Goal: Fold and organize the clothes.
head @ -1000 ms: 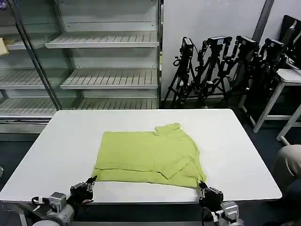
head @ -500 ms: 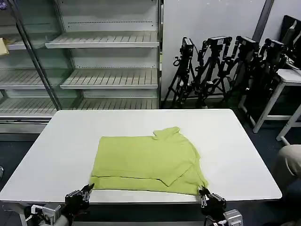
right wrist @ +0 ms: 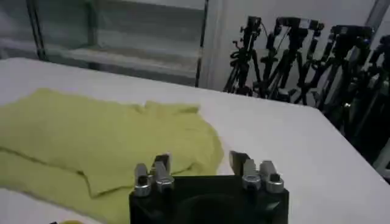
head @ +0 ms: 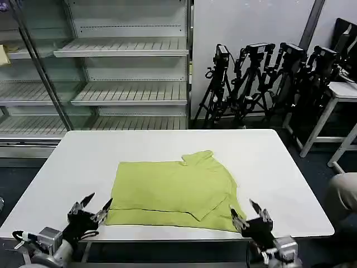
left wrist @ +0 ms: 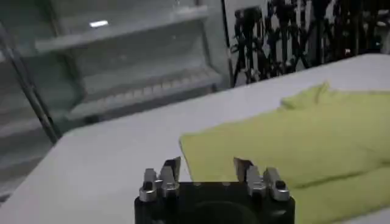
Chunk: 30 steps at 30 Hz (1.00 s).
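Here the lime shirt (head: 174, 190) lies flat, partly folded, on the white table (head: 279, 167), collar toward the right side. Left gripper (head: 89, 206) hovers at the near-left hem corner, fingers spread apart, holding nothing. Right gripper (head: 249, 215) sits at the near-right corner, fingers likewise apart and empty.

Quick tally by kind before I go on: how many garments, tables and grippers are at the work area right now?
Lime shirt: 1, lying partly folded
White table: 1
Grippers: 2, left gripper and right gripper, both open at the near edge
Total: 4
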Each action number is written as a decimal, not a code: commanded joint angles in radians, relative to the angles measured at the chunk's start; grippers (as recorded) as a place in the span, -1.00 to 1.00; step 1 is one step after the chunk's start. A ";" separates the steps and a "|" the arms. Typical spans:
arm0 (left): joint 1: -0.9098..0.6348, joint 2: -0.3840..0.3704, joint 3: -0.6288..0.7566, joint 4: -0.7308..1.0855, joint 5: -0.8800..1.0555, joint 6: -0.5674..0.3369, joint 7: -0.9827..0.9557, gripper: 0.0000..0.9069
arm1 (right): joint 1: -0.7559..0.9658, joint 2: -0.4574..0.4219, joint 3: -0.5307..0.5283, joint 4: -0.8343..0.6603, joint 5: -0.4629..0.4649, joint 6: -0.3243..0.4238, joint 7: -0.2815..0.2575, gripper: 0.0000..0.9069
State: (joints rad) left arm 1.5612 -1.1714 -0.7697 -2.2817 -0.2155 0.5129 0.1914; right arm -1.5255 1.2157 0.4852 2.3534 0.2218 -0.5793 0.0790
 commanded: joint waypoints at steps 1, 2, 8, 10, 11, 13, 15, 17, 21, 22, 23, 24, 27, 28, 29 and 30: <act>-0.227 0.041 0.066 0.155 -0.005 -0.082 -0.001 1.00 | 0.391 0.040 -0.082 -0.276 0.019 -0.001 0.042 1.00; -0.263 0.055 0.089 0.199 -0.034 -0.086 -0.005 1.00 | 0.448 0.050 -0.104 -0.313 0.019 -0.001 0.057 1.00; -0.486 0.093 0.236 0.414 -0.132 -0.066 -0.044 1.00 | 0.674 0.085 -0.158 -0.542 0.023 -0.002 0.075 1.00; -0.544 0.084 0.278 0.477 -0.131 -0.061 -0.047 1.00 | 0.721 0.093 -0.172 -0.599 0.023 -0.002 0.066 1.00; -0.567 0.082 0.288 0.498 -0.131 -0.056 -0.045 1.00 | 0.744 0.100 -0.180 -0.631 0.023 -0.002 0.063 1.00; -0.607 0.070 0.304 0.552 -0.134 -0.050 -0.043 1.00 | 0.785 0.122 -0.189 -0.687 0.026 -0.001 0.062 1.00; -0.634 0.061 0.309 0.612 -0.133 -0.050 -0.040 1.00 | 0.823 0.150 -0.199 -0.768 0.022 -0.001 0.065 1.00; -0.618 0.054 0.292 0.631 -0.112 -0.054 -0.047 1.00 | 0.848 0.178 -0.206 -0.818 0.016 -0.001 0.066 1.00; -0.511 0.042 0.239 0.572 -0.092 -0.065 -0.101 1.00 | 0.891 0.212 -0.223 -0.890 -0.002 0.000 0.062 1.00; -0.487 0.052 0.237 0.559 -0.088 -0.067 -0.099 1.00 | 0.896 0.216 -0.223 -0.897 -0.003 0.000 0.061 1.00; -0.458 0.069 0.232 0.540 -0.080 -0.069 -0.096 1.00 | 0.899 0.224 -0.222 -0.911 -0.002 0.000 0.058 1.00; -0.432 0.083 0.227 0.519 -0.073 -0.098 -0.078 1.00 | 0.901 0.231 -0.220 -0.927 -0.006 0.001 0.052 1.00; -0.460 0.097 0.236 0.596 -0.077 -0.158 -0.039 1.00 | 0.912 0.267 -0.201 -0.977 -0.015 0.002 0.048 1.00; -0.479 0.097 0.248 0.613 -0.084 -0.164 -0.038 1.00 | 0.917 0.276 -0.197 -0.988 -0.015 0.002 0.050 1.00; -0.515 0.096 0.258 0.643 -0.096 -0.169 -0.034 1.00 | 0.922 0.283 -0.192 -1.006 -0.015 0.002 0.051 1.00; -0.552 0.096 0.277 0.690 -0.104 -0.177 -0.026 1.00 | 0.927 0.287 -0.189 -1.016 -0.015 0.002 0.054 1.00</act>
State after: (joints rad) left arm 1.0789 -1.0994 -0.5293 -1.7319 -0.3078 0.3970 0.1517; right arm -0.6988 1.4371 0.2992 1.5148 0.2136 -0.5782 0.1319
